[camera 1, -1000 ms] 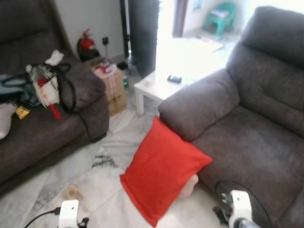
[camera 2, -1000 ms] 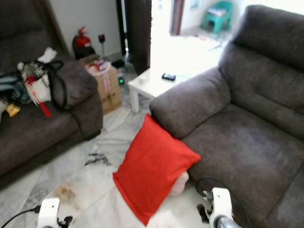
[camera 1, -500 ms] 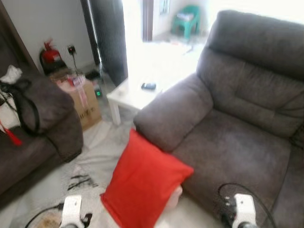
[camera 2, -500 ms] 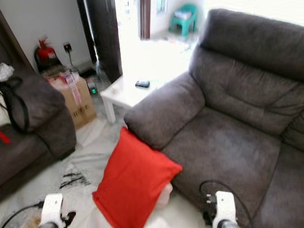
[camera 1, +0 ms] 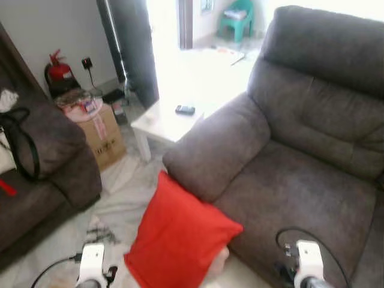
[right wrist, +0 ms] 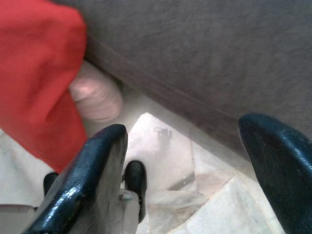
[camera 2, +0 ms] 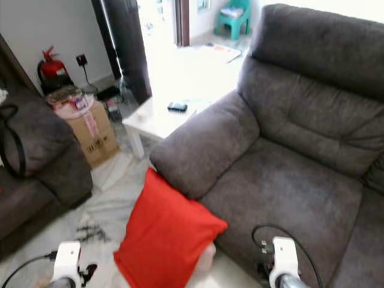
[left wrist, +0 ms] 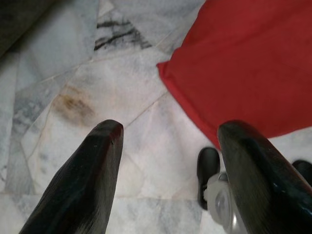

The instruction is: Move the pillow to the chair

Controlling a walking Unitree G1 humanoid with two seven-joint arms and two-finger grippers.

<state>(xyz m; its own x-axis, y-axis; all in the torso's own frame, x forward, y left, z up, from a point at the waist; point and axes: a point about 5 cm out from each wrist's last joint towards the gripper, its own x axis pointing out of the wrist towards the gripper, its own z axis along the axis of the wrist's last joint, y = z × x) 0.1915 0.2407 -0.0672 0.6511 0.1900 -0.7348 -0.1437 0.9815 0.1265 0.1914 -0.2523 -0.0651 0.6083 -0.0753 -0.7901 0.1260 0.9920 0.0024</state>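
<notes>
Red square fabric pillow stands on one edge on the pale marble floor, leaning against the front of the dark grey upholstered armchair, just under its left armrest. A pale rounded object sits on the floor between the pillow and the chair base; what it is cannot be told.

Both arms hang low. The left hand is released, its two black fingers wide apart above bare marble with the pillow's corner just ahead. The right hand is likewise released, fingers spread, pointing at the foot of the chair with the pillow's edge to one side. Neither touches the pillow.

The pillow looks light, soft and floppy, so a pinch on a corner would probably let it sag and swing. A steadier hold would likely be on the upper edge or a thick corner, with one hand on each side, pressing into the stuffing rather than the loose cover. The fabric seems matte, so slipping is unlikely. The chair seat is close by and bare, so only a short lift is needed.
</notes>
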